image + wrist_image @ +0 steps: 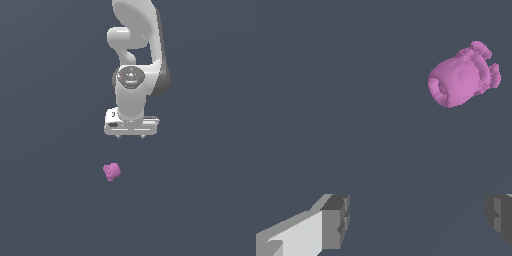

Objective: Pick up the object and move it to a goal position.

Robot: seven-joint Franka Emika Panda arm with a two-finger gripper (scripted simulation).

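The object (112, 171) is a small magenta-pink lumpy chunk lying on the dark grey surface. It also shows in the wrist view (462, 78), rounded at one end and knobbly at the other. My white gripper (130, 136) hangs above the surface, set back from the object and slightly toward the exterior view's right. Its jaws are wide open and hold nothing. In the wrist view the gripper (418, 220) shows both grey fingertips (336, 220) far apart, with the object well outside the gap between them.
A plain dark grey surface (50, 200) fills the scene. The white arm (135, 45) rises above the gripper at the top of the exterior view.
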